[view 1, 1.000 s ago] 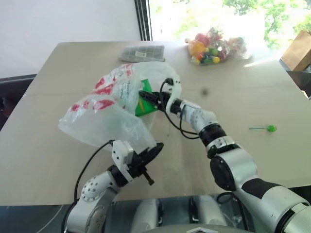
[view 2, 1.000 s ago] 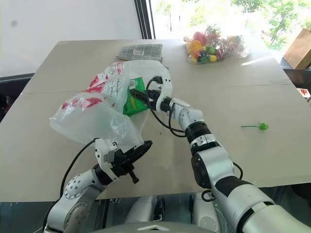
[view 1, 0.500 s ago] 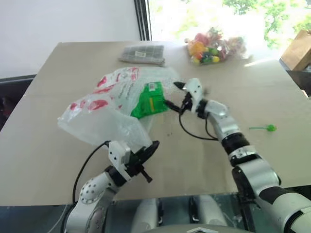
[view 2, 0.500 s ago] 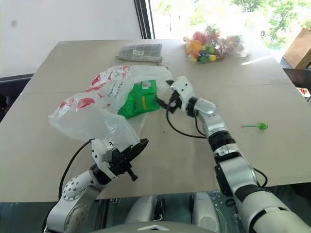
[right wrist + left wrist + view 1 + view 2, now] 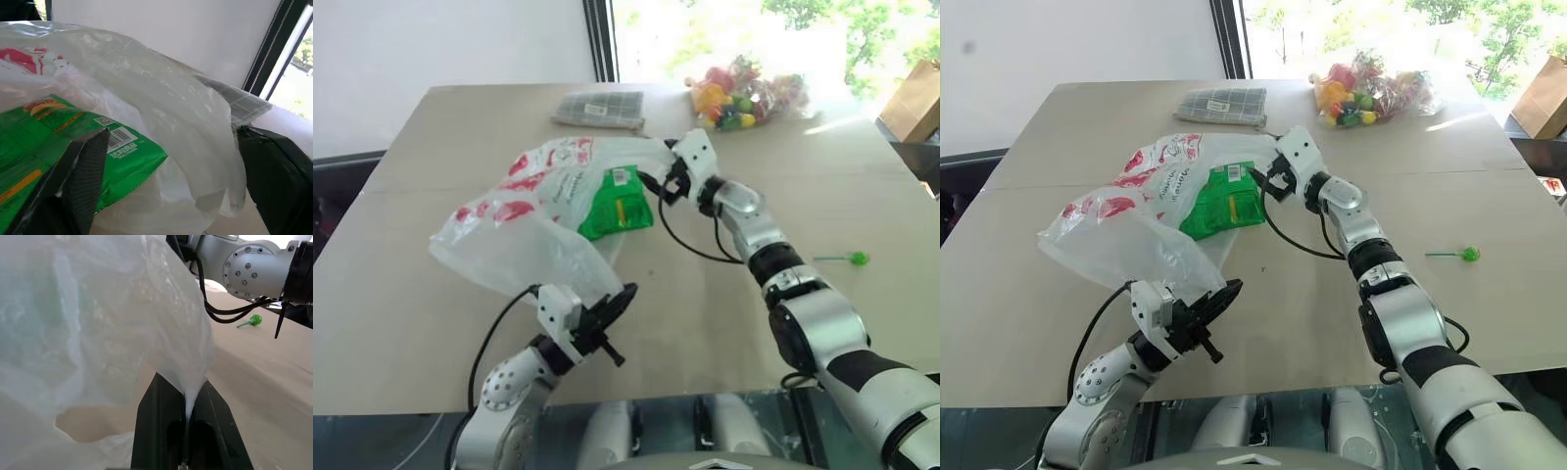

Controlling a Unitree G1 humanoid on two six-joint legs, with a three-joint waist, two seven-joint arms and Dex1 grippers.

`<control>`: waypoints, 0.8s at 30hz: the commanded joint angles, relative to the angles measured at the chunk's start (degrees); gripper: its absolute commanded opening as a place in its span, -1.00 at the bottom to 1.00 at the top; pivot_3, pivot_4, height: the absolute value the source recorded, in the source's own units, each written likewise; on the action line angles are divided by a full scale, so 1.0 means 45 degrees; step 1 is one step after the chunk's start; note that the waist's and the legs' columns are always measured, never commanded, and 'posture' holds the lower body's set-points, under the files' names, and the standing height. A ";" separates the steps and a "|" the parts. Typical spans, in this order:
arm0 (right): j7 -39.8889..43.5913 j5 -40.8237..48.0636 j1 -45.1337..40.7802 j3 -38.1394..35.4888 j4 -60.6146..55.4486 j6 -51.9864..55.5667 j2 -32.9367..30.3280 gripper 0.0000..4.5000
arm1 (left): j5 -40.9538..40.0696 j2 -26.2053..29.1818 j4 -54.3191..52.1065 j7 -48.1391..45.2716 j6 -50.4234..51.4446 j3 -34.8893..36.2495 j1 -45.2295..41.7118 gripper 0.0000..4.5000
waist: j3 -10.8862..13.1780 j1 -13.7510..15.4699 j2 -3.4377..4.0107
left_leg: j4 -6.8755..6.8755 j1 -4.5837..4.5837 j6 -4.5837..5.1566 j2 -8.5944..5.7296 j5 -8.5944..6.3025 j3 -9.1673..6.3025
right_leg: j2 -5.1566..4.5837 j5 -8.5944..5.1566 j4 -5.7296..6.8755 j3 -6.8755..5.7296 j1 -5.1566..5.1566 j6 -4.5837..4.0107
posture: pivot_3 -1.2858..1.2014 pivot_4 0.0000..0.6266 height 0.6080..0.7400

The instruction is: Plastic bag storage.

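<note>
The plastic bag [image 5: 533, 220], thin translucent white with red marks, lies crumpled on the table left of centre. A green snack packet [image 5: 618, 202] rests in its open mouth. My left gripper [image 5: 186, 391] is shut on the bag's near edge, with the film pinched between its fingers. It holds that corner just above the table's front [image 5: 1226, 291]. My right gripper [image 5: 670, 177] is at the far right rim of the bag's mouth. Its fingers [image 5: 83, 181] stand wide apart, with the bag's rim [image 5: 215, 161] between them and the green packet [image 5: 58, 147] beside one finger.
A clear bag of colourful sweets [image 5: 744, 93] lies at the table's far right, and a flat grey chequered packet [image 5: 599, 108] at the far middle. A green lollipop [image 5: 857, 258] lies to the right. A brown paper bag [image 5: 915, 103] stands past the right edge.
My right gripper let go of the green packet, drew out of the bag to the right and rolled over. It now sits at the bag's rim. The left gripper kept still.
</note>
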 commanded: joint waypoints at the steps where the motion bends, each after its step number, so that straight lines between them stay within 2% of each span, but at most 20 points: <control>1: -0.0363 -0.0011 -0.0188 -0.0426 0.0058 0.0238 -0.0583 -0.01 | -0.0051 0.0090 -0.0239 0.0076 -0.0243 0.0351 -0.0088 -1.00 | 0.0000 0.0024 0.0000 | 0.0000 0.0000 0.0000 0.0000 0.0000 0.0000 | -0.0002 0.0000 0.0000 -0.0002 0.0000 0.0000 | 0.03 -0.52 0.97; 2: -0.0395 -0.0054 -0.0173 -0.0434 0.0085 0.0285 -0.0655 -0.23 | -0.0080 0.0115 -0.0229 0.0075 -0.0234 0.0408 -0.0100 -1.00 | 0.0000 0.0028 0.0000 | 0.0000 -0.0002 0.0000 -0.0001 0.0000 0.0000 | -0.0004 0.0000 -0.0001 -0.0002 0.0001 0.0000 | 0.03 -0.52 0.97; 3: -0.0499 0.0003 -0.0167 -0.0540 0.0150 0.0413 -0.0762 -0.35 | -0.0074 0.0140 -0.0167 0.0036 -0.0254 0.0426 -0.0097 -1.00 | 0.0000 0.0013 0.0000 | 0.0000 -0.0002 0.0000 -0.0003 0.0000 0.0000 | -0.0005 0.0000 0.0000 -0.0002 0.0000 0.0000 | 0.03 -0.52 0.97; 4: -0.0692 -0.0005 -0.0133 -0.0639 0.0188 0.0450 -0.0930 -0.65 | -0.0078 0.0157 -0.0106 0.0006 -0.0260 0.0456 -0.0135 -1.00 | 0.0000 0.0000 0.0000 | 0.0001 -0.0002 0.0000 -0.0003 0.0000 0.0000 | -0.0005 0.0000 0.0000 -0.0001 0.0000 0.0000 | 0.03 -0.52 0.97; 6: -0.0914 0.0062 -0.0017 -0.0907 0.0113 0.0650 -0.1321 -0.98 | -0.0058 0.0194 0.0010 -0.0032 -0.0312 0.0573 -0.0376 -1.00 | 0.0002 -0.0010 0.0004 | 0.0000 -0.0001 0.0000 -0.0001 0.0000 0.0000 | 0.0000 0.0000 0.0001 -0.0001 -0.0001 0.0000 | 0.03 -0.52 0.97; 11: -0.0952 0.0316 0.0523 -0.1484 -0.0953 0.1269 -0.2465 -0.98 | -0.0255 -0.0013 0.0339 0.0371 -0.0266 0.1096 -0.1773 -1.00 | 0.0003 0.0078 0.0004 | 0.0002 -0.0004 0.0000 -0.0003 0.0001 0.0003 | 0.0000 0.0000 0.0002 -0.0002 0.0001 0.0001 | 0.03 -0.52 0.97; 16: -0.0891 0.0873 0.1884 -0.2091 -0.4116 0.3112 -0.3714 -0.98 | -0.0848 -0.0305 0.0690 0.0924 0.0048 0.1733 -0.3225 -1.00 | 0.0006 0.0226 0.0004 | 0.0008 -0.0018 0.0001 -0.0003 0.0001 -0.0003 | 0.0003 0.0001 -0.0002 -0.0007 0.0000 0.0003 | 0.03 -0.52 0.97; 21: 0.0557 0.2772 0.4793 -0.2564 -1.0445 0.7879 -0.5463 -0.98 | -0.1769 -0.0598 0.0879 0.1510 0.0544 0.2441 -0.3969 -1.00 | 0.0007 0.0355 0.0003 | 0.0004 -0.0021 0.0002 0.0003 0.0000 -0.0001 | 0.0007 0.0001 -0.0011 -0.0003 0.0000 0.0005 | 0.03 -0.52 0.97; 24: 0.1002 0.3848 0.5962 -0.2693 -1.3155 1.0351 -0.6314 -0.98 | -0.2029 -0.0633 0.0881 0.1631 0.0831 0.2579 -0.4110 -1.00 | 0.0008 0.0336 0.0002 | 0.0008 -0.0024 0.0005 0.0002 -0.0002 -0.0004 | 0.0002 0.0002 -0.0010 -0.0004 0.0001 0.0006 | 0.03 -0.52 0.97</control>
